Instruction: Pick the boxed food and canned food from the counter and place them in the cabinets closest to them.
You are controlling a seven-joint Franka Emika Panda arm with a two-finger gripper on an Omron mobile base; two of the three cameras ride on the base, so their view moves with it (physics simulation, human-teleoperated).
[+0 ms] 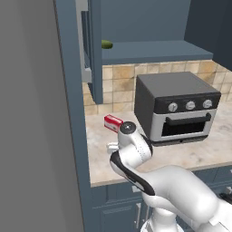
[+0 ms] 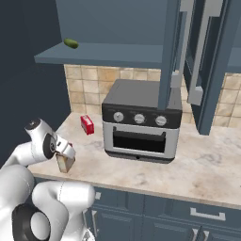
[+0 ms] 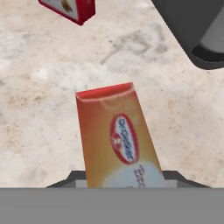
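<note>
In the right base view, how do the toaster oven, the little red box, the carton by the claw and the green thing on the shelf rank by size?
Largest to smallest as they look:
1. toaster oven
2. carton and red box: look alike, and the carton is partly hidden by the claw
3. green thing

Reference: claw [image 2: 66, 157], low over the near-left part of the counter [image 2: 207, 169].
Counter: beige marbled stone with a light edge, below the claw and running away to its right.
Backsplash [image 2: 94, 80]: tan and beige square tiles, beyond the claw.
Cabinets [image 2: 207, 70]: dark blue-grey, doors swung open, above and right of the claw; a blue shelf [image 2: 103, 54] above it.
Drawer fronts [image 2: 188, 212]: blue-grey with grey handles, below the claw's level.
Side panel [image 1: 27, 113]: tall, plain grey, left of the claw.
Toaster oven [image 2: 141, 122]: dark and silver, right of the claw.
Light: even, soft.
</note>
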